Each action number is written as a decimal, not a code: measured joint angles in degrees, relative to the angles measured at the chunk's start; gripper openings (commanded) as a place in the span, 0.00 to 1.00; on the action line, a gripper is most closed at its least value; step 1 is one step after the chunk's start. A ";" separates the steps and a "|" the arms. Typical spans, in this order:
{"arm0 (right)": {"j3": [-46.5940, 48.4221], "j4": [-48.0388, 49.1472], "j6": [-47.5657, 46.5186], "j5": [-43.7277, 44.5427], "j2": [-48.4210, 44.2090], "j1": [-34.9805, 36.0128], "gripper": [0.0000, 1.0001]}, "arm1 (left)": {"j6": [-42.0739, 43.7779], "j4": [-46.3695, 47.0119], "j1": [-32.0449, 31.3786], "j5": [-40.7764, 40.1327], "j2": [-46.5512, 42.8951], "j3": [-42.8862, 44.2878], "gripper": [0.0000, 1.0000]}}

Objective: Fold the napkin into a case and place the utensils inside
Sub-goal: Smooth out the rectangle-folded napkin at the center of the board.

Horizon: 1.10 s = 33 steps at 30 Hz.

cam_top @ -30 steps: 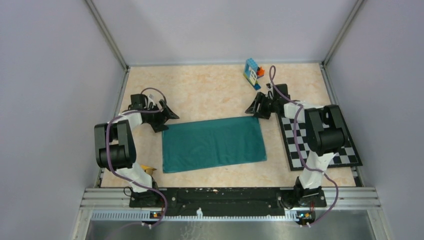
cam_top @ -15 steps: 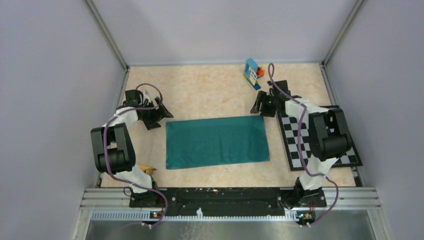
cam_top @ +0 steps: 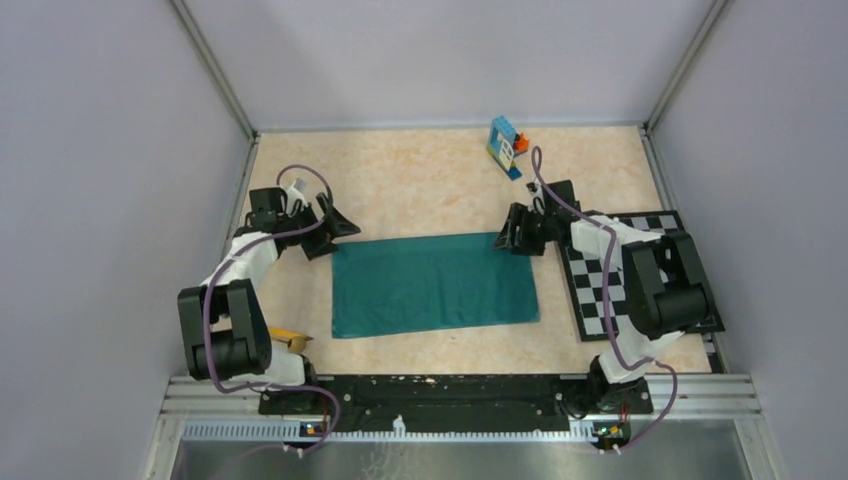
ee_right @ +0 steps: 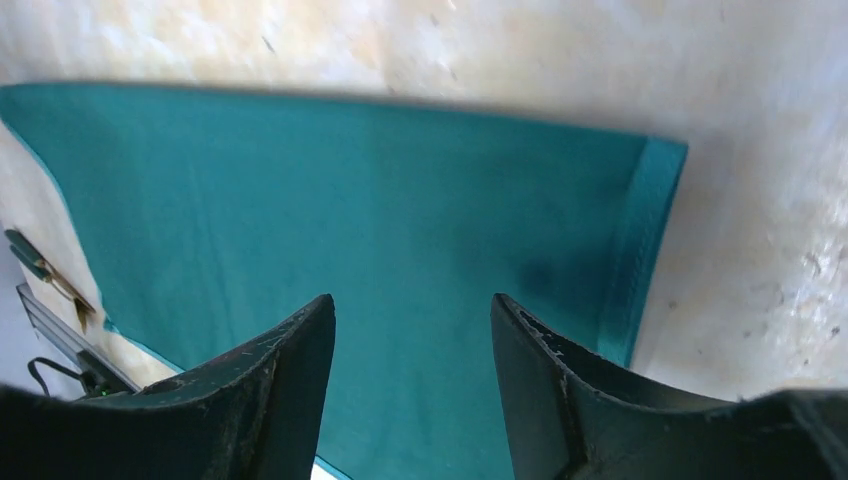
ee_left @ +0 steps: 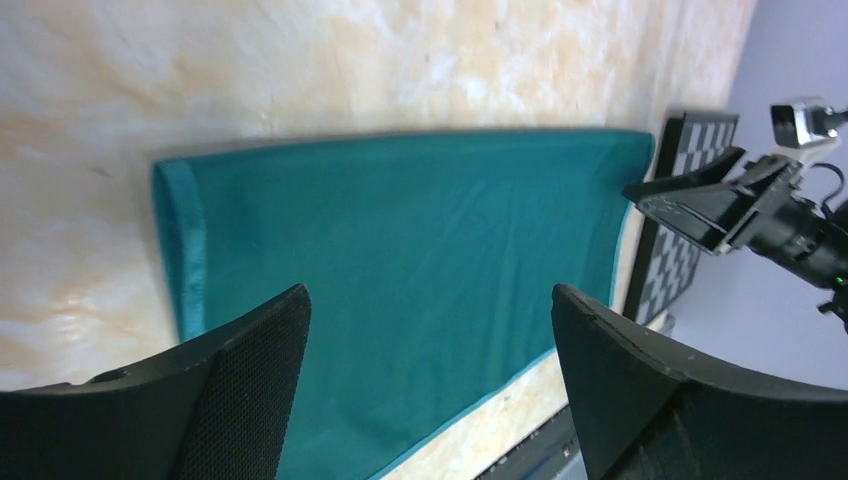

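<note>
The teal napkin (cam_top: 435, 285) lies flat on the table as a wide folded rectangle, also filling the left wrist view (ee_left: 400, 250) and the right wrist view (ee_right: 350, 200). My left gripper (cam_top: 338, 226) (ee_left: 430, 295) is open just above its far left corner, nothing between the fingers. My right gripper (cam_top: 510, 238) (ee_right: 411, 300) is open over the far right corner, empty too. A golden-yellow utensil (cam_top: 290, 336) pokes out beside the left arm's base; utensils (ee_right: 45, 275) with dark green parts show past the napkin's near left corner.
A black-and-white checkerboard mat (cam_top: 600, 295) lies right of the napkin, partly under the right arm. Blue-orange toy blocks (cam_top: 507, 147) stand at the back near the wall. Grey walls close in the table on three sides.
The napkin went from skewed to squared up and sits slightly further right. The right gripper came nearer, down to its far right corner; the left gripper rose above the far left corner.
</note>
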 measured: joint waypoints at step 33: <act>11.52 -15.50 -6.97 10.71 -0.02 2.71 0.48 | 2.58 -1.01 -1.49 -4.83 4.15 2.62 0.98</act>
